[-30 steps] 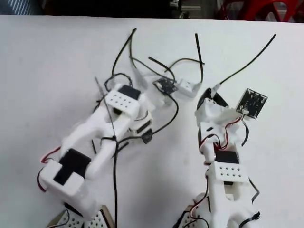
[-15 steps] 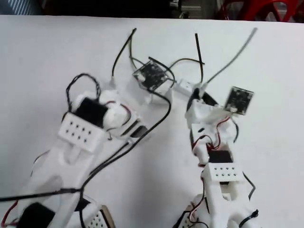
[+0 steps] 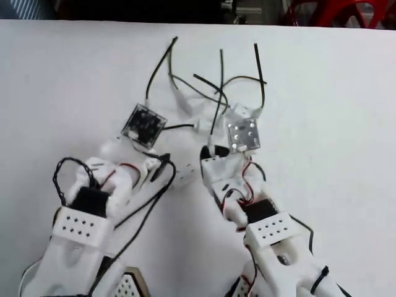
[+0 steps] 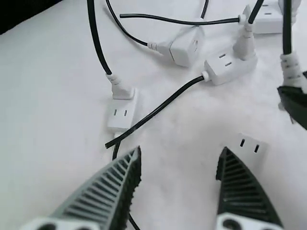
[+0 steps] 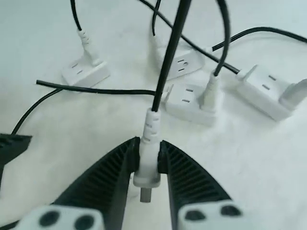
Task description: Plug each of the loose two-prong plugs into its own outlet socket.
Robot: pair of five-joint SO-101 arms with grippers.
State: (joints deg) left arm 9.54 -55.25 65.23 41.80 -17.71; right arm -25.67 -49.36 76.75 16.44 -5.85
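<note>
high: fixed overhead, down on table [image 3: 55, 80] | 2 wrists: close, low, forward | shared: outlet sockets [image 4: 118, 115]

No lettering, number or sign can be made out on the outlet sockets [image 4: 121, 115], on the two-prong plug [image 5: 147, 158] or on the arm housings [image 3: 77, 226]

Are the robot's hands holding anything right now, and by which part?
The right hand pinches a white plug by its body, between both fingers. The left hand is open and holds nothing.
</note>
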